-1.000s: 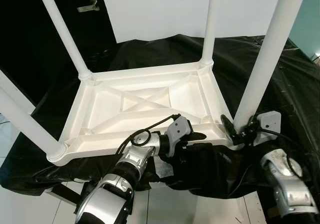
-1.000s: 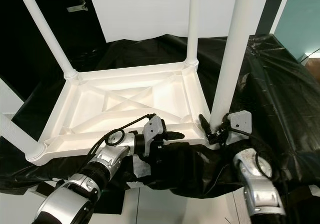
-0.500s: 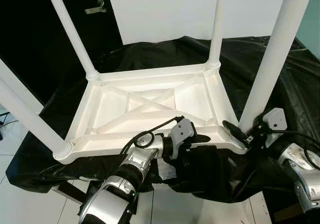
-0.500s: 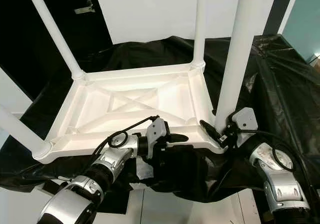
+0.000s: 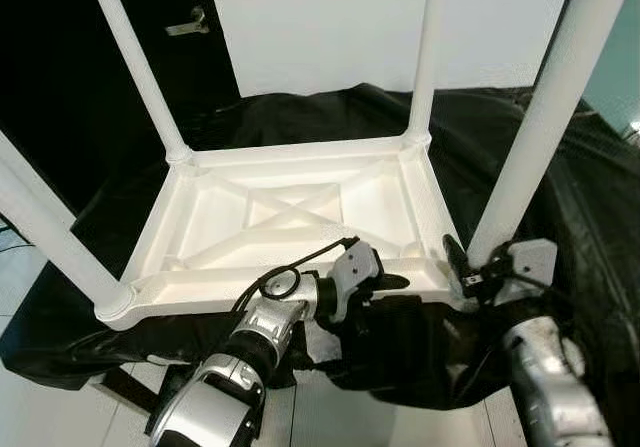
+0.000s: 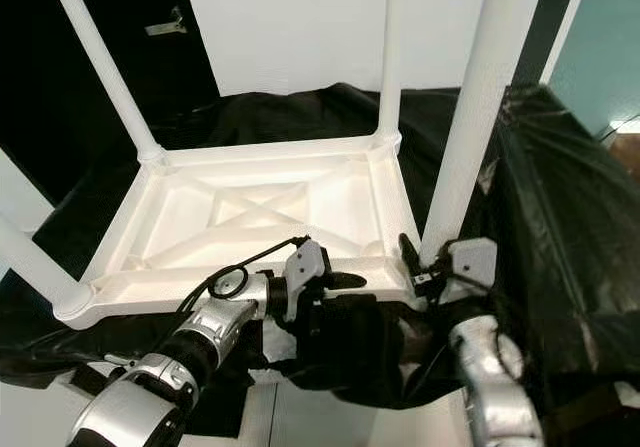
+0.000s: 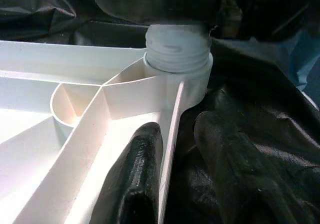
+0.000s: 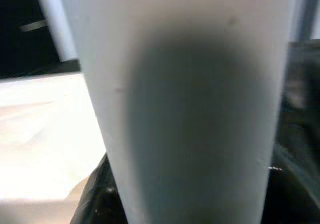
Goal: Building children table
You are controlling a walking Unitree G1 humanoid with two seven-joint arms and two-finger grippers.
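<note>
The white children's table (image 5: 290, 154) lies upside down on a black-draped surface, its legs pointing up. My left gripper (image 5: 392, 283) is at the near rim. Its two black fingers (image 7: 137, 169) straddle the thin rim wall, open, the inner one touching it. Just ahead is the threaded corner socket (image 7: 177, 53). My right gripper (image 5: 462, 267) clasps the base of the near right leg (image 5: 530, 137), with one black finger (image 5: 448, 255) pressed on the leg's left side. That leg (image 8: 190, 103) looms very close in the right wrist view.
Three more white legs stand up: far left (image 5: 140, 67), far right (image 5: 422, 57) and near left (image 5: 50, 237). The black plastic sheet (image 5: 580, 197) drapes over the support and hangs off its near edge. A white wall and a dark door lie behind.
The head camera has shifted a little. My right forearm has swung inward under the near right corner while its gripper stays at the leg's base. The left gripper stays on the rim.
</note>
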